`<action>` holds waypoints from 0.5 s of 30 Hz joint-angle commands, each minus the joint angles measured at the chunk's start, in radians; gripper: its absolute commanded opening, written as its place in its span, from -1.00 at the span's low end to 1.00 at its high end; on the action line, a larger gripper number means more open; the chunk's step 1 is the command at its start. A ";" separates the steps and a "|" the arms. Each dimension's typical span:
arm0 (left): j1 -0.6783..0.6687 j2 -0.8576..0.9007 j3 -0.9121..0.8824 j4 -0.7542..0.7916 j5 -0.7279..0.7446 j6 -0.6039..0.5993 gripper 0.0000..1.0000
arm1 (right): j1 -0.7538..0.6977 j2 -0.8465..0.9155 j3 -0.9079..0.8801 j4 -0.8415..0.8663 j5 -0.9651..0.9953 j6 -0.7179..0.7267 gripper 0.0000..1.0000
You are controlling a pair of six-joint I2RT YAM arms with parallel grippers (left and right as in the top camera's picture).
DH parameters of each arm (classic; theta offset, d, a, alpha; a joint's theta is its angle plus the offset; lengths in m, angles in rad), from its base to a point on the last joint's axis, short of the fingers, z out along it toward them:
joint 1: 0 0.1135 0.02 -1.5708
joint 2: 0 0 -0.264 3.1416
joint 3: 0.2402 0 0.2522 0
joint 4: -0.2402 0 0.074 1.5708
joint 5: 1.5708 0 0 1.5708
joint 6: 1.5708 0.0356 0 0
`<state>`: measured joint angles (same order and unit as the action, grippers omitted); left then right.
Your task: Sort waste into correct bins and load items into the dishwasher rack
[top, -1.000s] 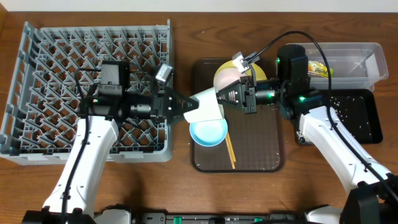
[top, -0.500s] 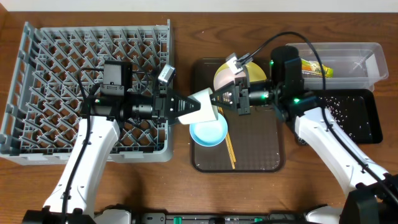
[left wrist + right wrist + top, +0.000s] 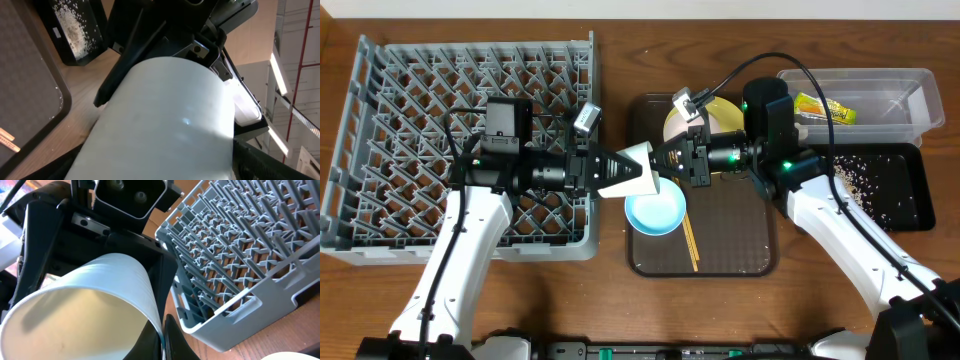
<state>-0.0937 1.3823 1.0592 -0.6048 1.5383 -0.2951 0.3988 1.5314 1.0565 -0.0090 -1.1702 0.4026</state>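
Overhead view of a handover in mid-air. Behind the left pincer (image 3: 618, 170) lies the grey dishwasher rack (image 3: 410, 120), the largest thing in view. Beneath both pincers sits a dark brown serving tray (image 3: 730, 240). Behind the right pincer (image 3: 665, 158) are a shallow black tray (image 3: 910, 200) and, beside it, a clear box (image 3: 905, 85). A yellow plate (image 3: 725, 108) lies under the right wrist, and a light blue bowl (image 3: 655, 212) sits just below the meeting point.

Between the two pincers, tipped on its side, is the small white cup (image 3: 638, 172). The right pincer is clamped on its rim. The left pincer's jaws stand wide around its base; whether they press on it yet cannot be told. Two chopsticks (image 3: 690, 242) lie on the serving tray, past the bowl.

Over the last second the right arm has carried the cup leftward into the left pincer, whose jaws have begun to narrow. The cup is probably changing hands so the left arm can set it in the rack.

A yellow-green wrapper (image 3: 825, 108) lies in the clear box and rice grains (image 3: 865, 180) speckle the black tray. The wrapper's orange print is too small to read, and no other lettering shows
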 commanded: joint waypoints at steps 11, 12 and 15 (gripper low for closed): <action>-0.002 -0.004 0.009 0.002 0.032 0.002 0.71 | 0.011 0.002 0.008 0.014 0.127 0.009 -0.98; -0.002 -0.004 0.009 0.002 0.031 0.002 0.72 | 0.011 0.002 0.008 0.016 0.127 0.009 -0.98; -0.002 -0.004 0.009 0.001 -0.002 0.002 0.69 | 0.010 0.002 0.008 0.017 0.151 0.009 -0.98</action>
<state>-0.0937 1.3846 1.0592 -0.6048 1.5246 -0.2955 0.4026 1.5314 1.0569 0.0124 -1.1152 0.4103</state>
